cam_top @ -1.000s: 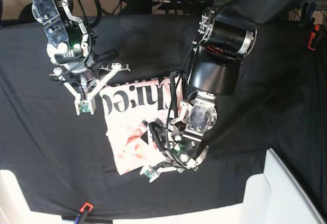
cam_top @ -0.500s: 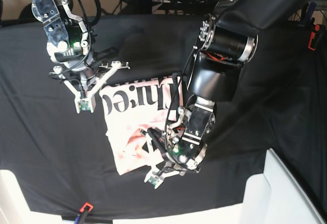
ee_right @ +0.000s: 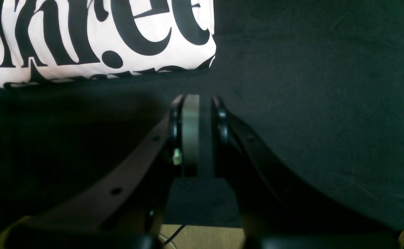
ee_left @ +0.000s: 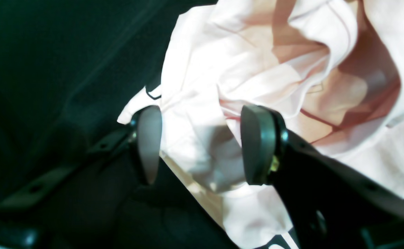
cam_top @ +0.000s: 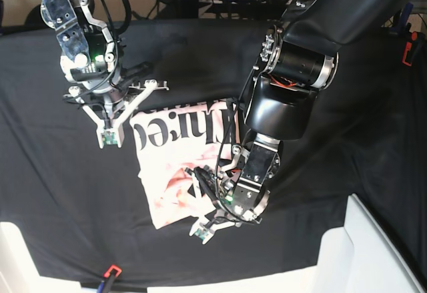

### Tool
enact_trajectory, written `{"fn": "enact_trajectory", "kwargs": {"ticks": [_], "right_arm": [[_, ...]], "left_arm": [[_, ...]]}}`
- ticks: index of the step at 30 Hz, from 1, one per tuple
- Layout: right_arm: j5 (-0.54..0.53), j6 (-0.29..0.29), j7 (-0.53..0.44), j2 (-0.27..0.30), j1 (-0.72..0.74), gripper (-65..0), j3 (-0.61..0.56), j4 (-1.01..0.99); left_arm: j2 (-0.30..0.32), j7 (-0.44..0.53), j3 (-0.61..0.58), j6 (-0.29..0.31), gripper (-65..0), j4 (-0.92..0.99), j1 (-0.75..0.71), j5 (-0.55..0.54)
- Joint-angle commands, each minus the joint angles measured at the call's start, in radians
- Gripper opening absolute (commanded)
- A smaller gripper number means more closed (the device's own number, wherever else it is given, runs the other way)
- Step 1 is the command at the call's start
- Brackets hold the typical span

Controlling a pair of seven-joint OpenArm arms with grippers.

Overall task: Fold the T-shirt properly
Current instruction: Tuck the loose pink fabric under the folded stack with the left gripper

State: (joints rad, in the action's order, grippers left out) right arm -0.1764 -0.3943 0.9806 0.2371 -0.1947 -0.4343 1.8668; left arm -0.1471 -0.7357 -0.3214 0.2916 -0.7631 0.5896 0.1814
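The T-shirt [cam_top: 175, 173] is seen crumpled at the counter's [cam_top: 53, 193] centre. Its six o'clock hem is straddled by the left fingers [ee_left: 257, 148], set wide apart. The right fingers [ee_right: 190, 133] are nearly closed, empty.

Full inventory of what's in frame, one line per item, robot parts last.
T-shirt: one, pale pink with black lettering, crumpled mid-table.
Table cloth: one, black, covering the table.
Red-and-black item: one, at the near table edge.
Orange-red item: one, far right edge.
Left tool: one, black, pads either side of a shirt fold.
Right tool: one, black, shut and empty, beside the lettered edge.
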Motion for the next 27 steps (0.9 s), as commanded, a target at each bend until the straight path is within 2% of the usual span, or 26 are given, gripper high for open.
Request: {"fn": "enact_trajectory", "kwargs": {"ticks": [1,19,24,27], "right_arm": [[0.008,-0.004,-0.018,0.005,0.008,-59.2,0.002,0.014],[0.008,-0.004,-0.018,0.003,0.008,-59.2,0.002,0.014],[0.008,-0.004,-0.018,0.005,-0.001,-59.2,0.002,0.014],[0.008,-0.004,-0.018,0.005,-0.004,-59.2,0.002,0.014]], "left_arm": [[-0.010,0.015,0.000,-0.001,-31.6,-0.012,0.034,-0.001],[-0.010,0.017,0.001,-0.002,-31.6,0.055,0.036,-0.001],[-0.010,0.077,0.003,-0.005,-31.6,0.063,0.046,0.000],[-0.010,0.080,-0.002,-0.045,-31.6,0.063,0.046,0.000]]}}
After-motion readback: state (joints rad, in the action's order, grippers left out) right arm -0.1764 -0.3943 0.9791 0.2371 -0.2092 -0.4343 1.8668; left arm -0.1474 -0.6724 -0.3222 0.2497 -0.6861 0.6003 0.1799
